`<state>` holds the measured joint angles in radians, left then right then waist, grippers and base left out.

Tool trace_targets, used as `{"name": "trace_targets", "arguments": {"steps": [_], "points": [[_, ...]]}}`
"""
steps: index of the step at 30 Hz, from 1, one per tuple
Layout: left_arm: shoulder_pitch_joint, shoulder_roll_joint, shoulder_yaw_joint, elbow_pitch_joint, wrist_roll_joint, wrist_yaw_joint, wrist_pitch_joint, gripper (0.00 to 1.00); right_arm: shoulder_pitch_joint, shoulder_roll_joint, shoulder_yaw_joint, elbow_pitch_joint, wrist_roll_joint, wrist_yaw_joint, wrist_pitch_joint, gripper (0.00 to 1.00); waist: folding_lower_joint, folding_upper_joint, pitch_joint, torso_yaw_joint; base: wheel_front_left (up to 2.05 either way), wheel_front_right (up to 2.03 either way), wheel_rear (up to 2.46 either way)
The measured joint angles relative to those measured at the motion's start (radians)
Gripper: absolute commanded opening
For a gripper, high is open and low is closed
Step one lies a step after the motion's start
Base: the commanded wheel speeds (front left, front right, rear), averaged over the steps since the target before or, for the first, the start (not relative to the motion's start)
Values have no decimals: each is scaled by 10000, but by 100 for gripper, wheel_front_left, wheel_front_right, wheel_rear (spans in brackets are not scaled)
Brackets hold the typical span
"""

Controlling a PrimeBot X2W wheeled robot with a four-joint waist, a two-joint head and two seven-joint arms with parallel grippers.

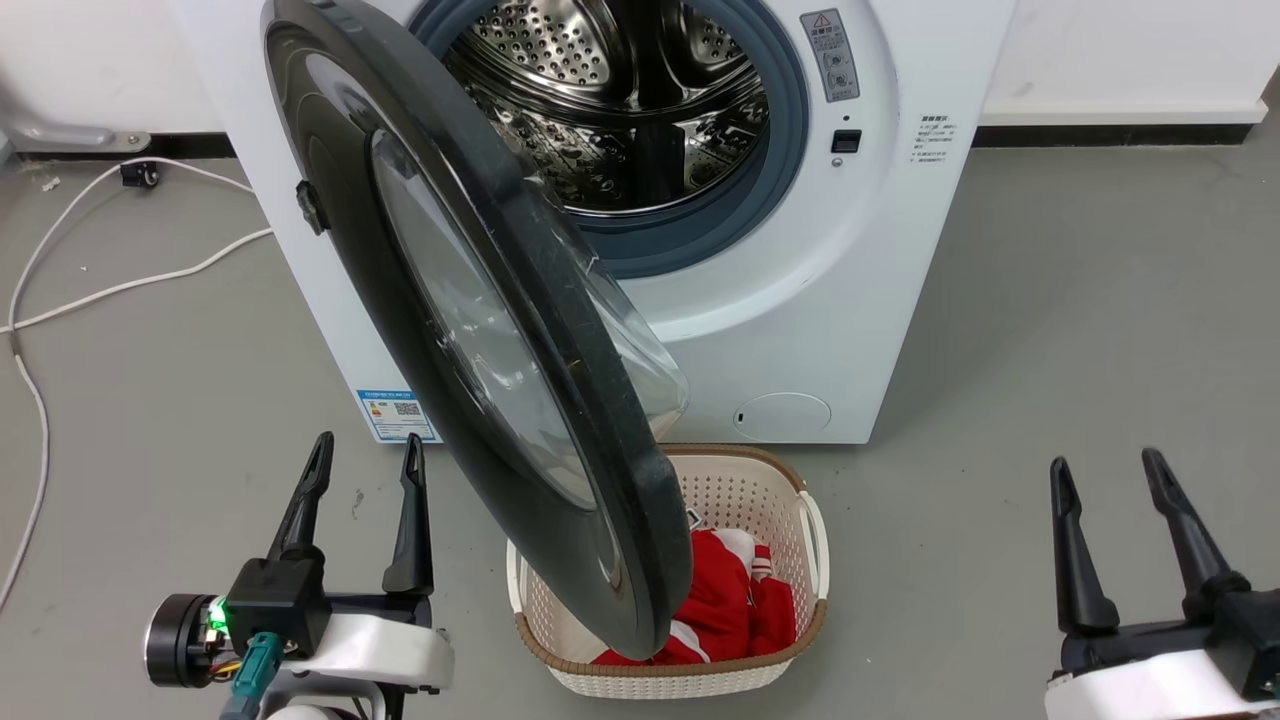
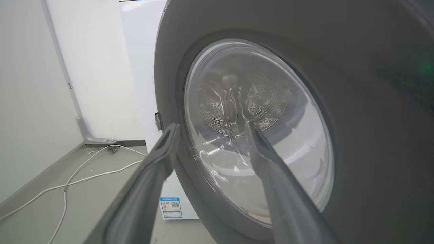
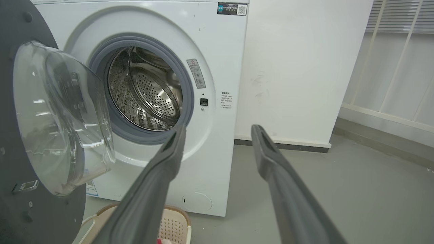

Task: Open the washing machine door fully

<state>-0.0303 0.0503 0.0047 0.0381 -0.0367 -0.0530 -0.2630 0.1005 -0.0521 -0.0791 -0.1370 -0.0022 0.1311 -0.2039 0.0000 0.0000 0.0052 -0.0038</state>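
The door is swung partway out from the machine, its free edge over a basket; the final widening is judged in hand; the left gripper, near the outer face, and the right gripper, well apart, are spread and empty; a leftward push on the inner face is called for.
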Motion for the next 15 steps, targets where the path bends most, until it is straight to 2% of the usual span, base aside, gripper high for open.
{"name": "trace_targets", "arguments": {"steps": [15], "points": [[0,0,0,-6,50,-10,0,100,-124,2,0,855,431,0,-347,100,0,0,113,-142,0,0,0]]}}
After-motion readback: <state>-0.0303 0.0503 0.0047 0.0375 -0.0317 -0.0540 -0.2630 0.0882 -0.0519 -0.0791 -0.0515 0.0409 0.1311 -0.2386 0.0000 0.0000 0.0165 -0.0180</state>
